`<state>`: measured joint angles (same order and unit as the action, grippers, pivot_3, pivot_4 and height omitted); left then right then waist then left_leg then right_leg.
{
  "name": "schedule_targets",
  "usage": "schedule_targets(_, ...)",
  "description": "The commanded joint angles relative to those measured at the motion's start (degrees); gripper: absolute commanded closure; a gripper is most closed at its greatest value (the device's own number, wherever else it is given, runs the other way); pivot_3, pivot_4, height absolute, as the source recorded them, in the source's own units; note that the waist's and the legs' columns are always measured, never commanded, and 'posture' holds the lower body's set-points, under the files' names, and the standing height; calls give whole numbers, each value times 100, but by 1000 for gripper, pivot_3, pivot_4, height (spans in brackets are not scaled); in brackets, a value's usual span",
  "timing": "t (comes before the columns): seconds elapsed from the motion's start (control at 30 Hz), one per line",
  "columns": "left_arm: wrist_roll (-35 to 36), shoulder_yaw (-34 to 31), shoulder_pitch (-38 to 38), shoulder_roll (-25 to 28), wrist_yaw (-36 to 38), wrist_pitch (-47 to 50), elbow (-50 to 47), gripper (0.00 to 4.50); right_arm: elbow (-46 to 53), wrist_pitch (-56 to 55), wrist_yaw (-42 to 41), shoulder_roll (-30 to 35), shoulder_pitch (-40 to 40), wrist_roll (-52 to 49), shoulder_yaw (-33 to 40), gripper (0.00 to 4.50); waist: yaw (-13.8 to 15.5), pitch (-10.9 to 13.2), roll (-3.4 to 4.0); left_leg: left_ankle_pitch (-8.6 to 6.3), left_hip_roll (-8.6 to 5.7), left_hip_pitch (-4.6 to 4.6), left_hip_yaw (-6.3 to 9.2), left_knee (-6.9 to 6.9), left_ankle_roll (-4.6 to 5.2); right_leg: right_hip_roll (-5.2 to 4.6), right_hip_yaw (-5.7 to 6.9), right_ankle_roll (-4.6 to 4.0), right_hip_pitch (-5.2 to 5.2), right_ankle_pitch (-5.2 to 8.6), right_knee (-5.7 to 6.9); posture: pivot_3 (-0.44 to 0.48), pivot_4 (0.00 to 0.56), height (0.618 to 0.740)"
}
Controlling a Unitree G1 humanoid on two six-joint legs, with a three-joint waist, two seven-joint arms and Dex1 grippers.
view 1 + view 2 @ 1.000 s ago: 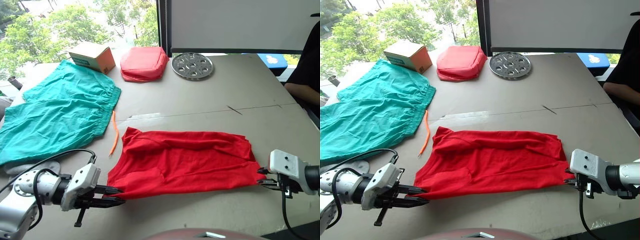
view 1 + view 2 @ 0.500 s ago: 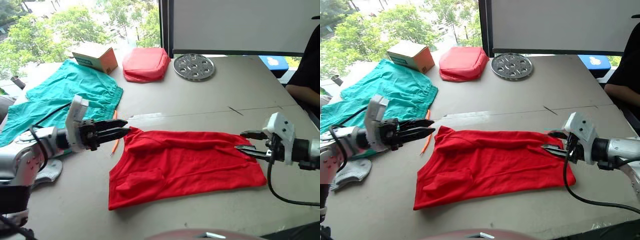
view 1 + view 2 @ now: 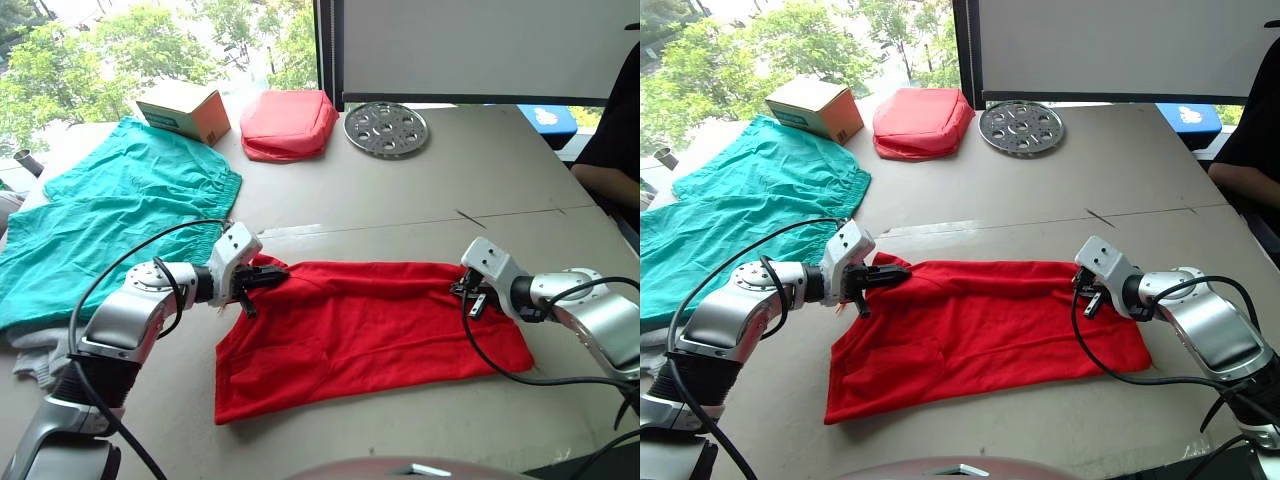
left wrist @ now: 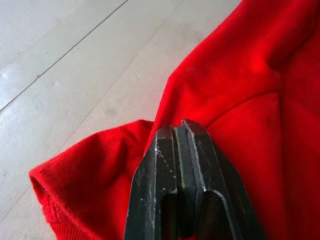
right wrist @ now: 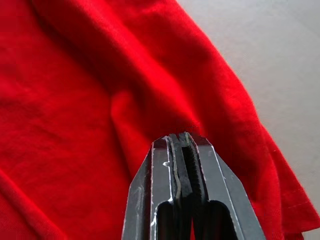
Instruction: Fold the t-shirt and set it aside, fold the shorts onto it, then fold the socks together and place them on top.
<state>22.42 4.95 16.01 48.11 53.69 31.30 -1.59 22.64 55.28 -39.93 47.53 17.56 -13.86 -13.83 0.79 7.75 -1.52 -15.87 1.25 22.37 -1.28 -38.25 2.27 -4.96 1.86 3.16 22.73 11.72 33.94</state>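
The red t-shirt point(image 3: 370, 320) lies flat across the near middle of the table. My left gripper point(image 3: 275, 273) is shut on its far left corner, and the left wrist view shows the fingers point(image 4: 182, 165) pinching red cloth. My right gripper point(image 3: 462, 293) is shut on the far right corner, with cloth puckered at the fingertips point(image 5: 182, 150). The teal shorts point(image 3: 120, 220) are spread out at the left. A grey-white sock point(image 3: 30, 355) shows at the left edge, partly under my left arm.
Along the table's far edge stand a cardboard box point(image 3: 183, 108), a pinkish-red padded pouch point(image 3: 288, 123) and a perforated metal disc point(image 3: 385, 128). A person's arm point(image 3: 605, 175) rests at the far right edge. Bare table point(image 3: 400, 200) lies beyond the t-shirt.
Both grippers have left the t-shirt's near corners, moved to its far corners, and gone from open to shut on the cloth there.
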Motion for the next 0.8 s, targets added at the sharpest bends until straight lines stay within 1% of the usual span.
schedule_targets(0.03,-505,-7,296,-153,-174,-652,377,4434,-356,-195,570,-144,373,643,-159,4500,5,-2,-3,0,2,-5,-1,-5,-1,0,0,1,-3,0,5,0,150,740)
schedule_targets(0.17,-920,-104,700,-502,-528,-1246,1058,4434,-679,-510,927,-363,590,1087,-200,4500,19,-2,-3,4,-5,-3,5,-6,-4,3,2,-1,-3,-2,14,0,150,740)
schedule_targets(0.27,-810,-321,788,-659,-453,-1485,1232,4434,-649,-758,871,-491,567,1072,-67,4500,1,-4,-5,5,-6,9,5,-4,-6,8,2,6,-2,-6,11,0,150,740)
schedule_targets(0.3,-578,-485,786,-706,-366,-1371,1168,4434,-545,-717,820,-554,537,953,59,4500,-2,-4,-5,16,-6,9,2,-4,-24,8,3,20,-3,-14,10,0,150,740)
schedule_targets(0.33,-213,-698,775,-748,-252,-1056,1027,4434,-415,-669,756,-615,501,800,210,4500,-8,-4,-4,17,-6,12,1,0,-26,8,3,21,-2,-15,5,0,150,740)
schedule_targets(0.4,779,-1215,608,-519,238,-28,506,4434,169,-529,369,-703,329,163,695,4500,-13,-3,-5,16,-4,18,2,1,-24,10,6,22,0,-15,3,0,150,740)
schedule_targets(0.43,1167,-1494,515,-376,313,473,329,4434,461,-500,204,-732,224,-137,941,4500,-16,-3,-6,14,-2,23,8,2,-22,10,11,22,2,-15,1,0,150,740)
schedule_targets(0.47,1485,-1720,368,-211,420,865,139,4147,728,-468,57,-748,116,-407,1144,4500,-29,-2,-4,4,4,23,18,2,-4,10,10,23,2,-15,2,0,150,740)
schedule_targets(0.53,1931,-2152,55,-13,321,1458,-255,3486,1173,-442,-128,-831,-121,-899,1466,4500,-44,-1,-1,1,14,14,20,3,1,9,10,24,-2,-14,3,0,150,740)
schedule_targets(0.6,2370,-2610,-303,44,-19,2086,-691,2491,1577,-569,-289,-851,-404,-1226,1590,4500,-22,3,5,-1,17,-7,16,6,2,1,9,21,-11,-9,3,0,150,740)
schedule_targets(0.67,2934,-3044,-763,120,-102,2718,-1162,1620,1883,-548,-402,-853,-634,-1529,1641,4500,-6,8,11,-1,14,-7,17,6,1,-2,9,6,-13,1,4,0,150,740)
schedule_targets(0.73,3293,-3354,-1171,169,-180,3100,-1514,1031,2045,-532,-418,-876,-766,-1747,1680,4500,-9,13,10,-1,17,-15,12,5,0,-7,2,5,-14,1,11,0,150,740)
schedule_targets(0.77,3425,-3496,-1445,208,-218,3300,-1666,575,2123,-554,-424,-881,-825,-1840,1678,4500,0,16,11,0,17,-17,13,4,-1,-7,3,5,-13,1,13,0,150,740)
schedule_targets(0.8,3355,-3588,-1902,198,-202,3292,-1875,575,2203,-584,-451,-886,-903,-1946,1654,4500,-4,16,10,1,17,-17,13,2,-3,-7,3,5,-13,1,15,0,150,740)
